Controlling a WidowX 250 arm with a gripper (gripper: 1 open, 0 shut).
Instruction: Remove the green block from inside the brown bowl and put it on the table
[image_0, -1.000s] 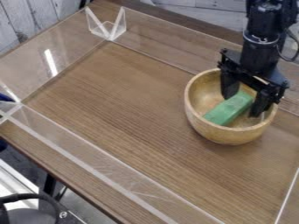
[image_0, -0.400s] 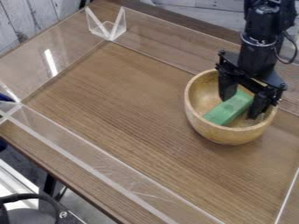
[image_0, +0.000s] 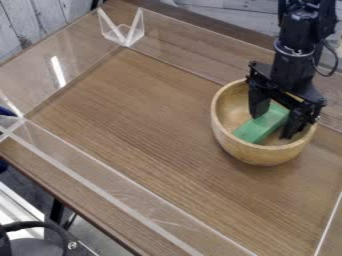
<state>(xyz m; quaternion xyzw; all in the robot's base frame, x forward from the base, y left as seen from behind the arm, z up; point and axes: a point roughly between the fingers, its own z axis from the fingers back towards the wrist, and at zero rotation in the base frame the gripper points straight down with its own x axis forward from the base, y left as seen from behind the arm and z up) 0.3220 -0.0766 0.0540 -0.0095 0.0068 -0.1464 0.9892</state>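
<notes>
Clear-walled worktop (image_0: 120, 120) lay open leftward; one brown bowl (image_0: 234, 140) near the right edge held one green block (image_0: 262, 126), gripper (image_0: 283, 104) jaws spread astride it.

1. The arm runs off the top edge at one o'clock, so only its lower section and the hand (image_0: 285, 103) show.
2. The hand's black fingers (image_0: 259, 95) dip inside the brown bowl (image_0: 241, 145), covering the upper end of the green block (image_0: 263, 126); whether they touch it is too close to call.
3. The bowl's far rim is masked behind the hand.
4. The counter (image_0: 147, 130) is cut off at three o'clock and at the bottom edge; its far right corner is out of frame.
5. Dark shapes at seven o'clock, below the counter's edge, are too cropped to identify.
</notes>
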